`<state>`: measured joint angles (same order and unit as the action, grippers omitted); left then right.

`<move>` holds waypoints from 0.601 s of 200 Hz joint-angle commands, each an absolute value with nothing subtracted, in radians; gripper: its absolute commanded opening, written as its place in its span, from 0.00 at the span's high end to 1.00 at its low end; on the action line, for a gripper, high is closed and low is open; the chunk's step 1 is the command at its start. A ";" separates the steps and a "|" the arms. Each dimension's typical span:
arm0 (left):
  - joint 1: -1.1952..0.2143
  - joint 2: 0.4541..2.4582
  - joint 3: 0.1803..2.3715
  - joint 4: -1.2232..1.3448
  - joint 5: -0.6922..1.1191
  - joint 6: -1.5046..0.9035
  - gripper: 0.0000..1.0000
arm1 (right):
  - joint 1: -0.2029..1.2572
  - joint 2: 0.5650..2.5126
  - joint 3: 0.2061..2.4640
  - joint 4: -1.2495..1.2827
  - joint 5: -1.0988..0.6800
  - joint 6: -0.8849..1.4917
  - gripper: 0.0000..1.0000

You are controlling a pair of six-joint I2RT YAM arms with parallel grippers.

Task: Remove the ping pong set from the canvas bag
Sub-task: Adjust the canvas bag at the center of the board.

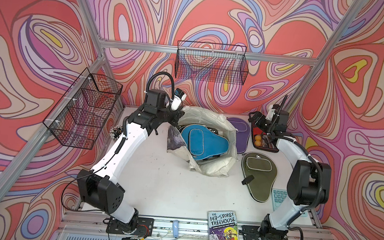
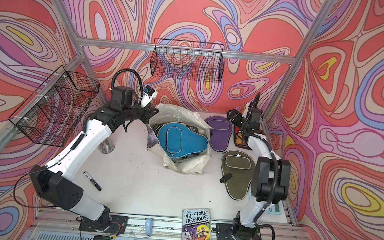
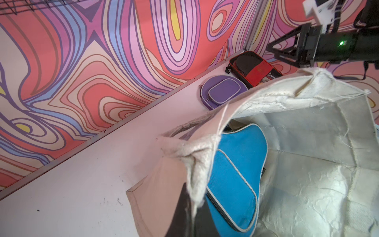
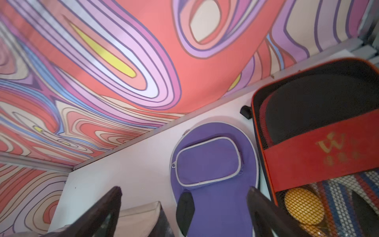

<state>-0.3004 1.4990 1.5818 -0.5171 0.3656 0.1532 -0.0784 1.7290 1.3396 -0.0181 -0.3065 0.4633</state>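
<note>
left tool (image 1: 177,118): pinching bag (image 1: 215,166) rim | right tool (image 4: 184,196): wide, empty, near purple cover (image 4: 213,164) | risk: pinch may slip, bag sagging over blue cover (image 1: 204,142) mid-frame

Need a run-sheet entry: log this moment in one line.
left gripper: shut on canvas bag rim | right gripper: open, empty | out: purple cover, olive cover, paddle case | in bag: blue cover

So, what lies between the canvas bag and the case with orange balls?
The purple paddle cover lies there, flat; both top views show it.
</note>
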 commanded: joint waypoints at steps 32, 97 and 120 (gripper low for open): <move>-0.274 1.318 1.485 -0.516 0.315 0.179 1.00 | 0.019 1.583 1.348 -0.215 -0.360 0.288 0.02; -0.206 1.278 1.466 -0.554 0.317 0.189 1.00 | 0.238 1.501 1.409 -0.368 -0.387 0.083 0.02; -0.206 1.313 1.505 -0.553 0.334 0.190 1.00 | 0.304 1.467 1.455 -0.429 -0.467 -0.007 0.02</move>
<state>-0.2138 1.3132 1.4384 -0.5812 0.3206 0.1715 0.2501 1.5379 1.3872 -0.3519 -0.3771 0.1345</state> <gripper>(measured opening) 0.060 0.982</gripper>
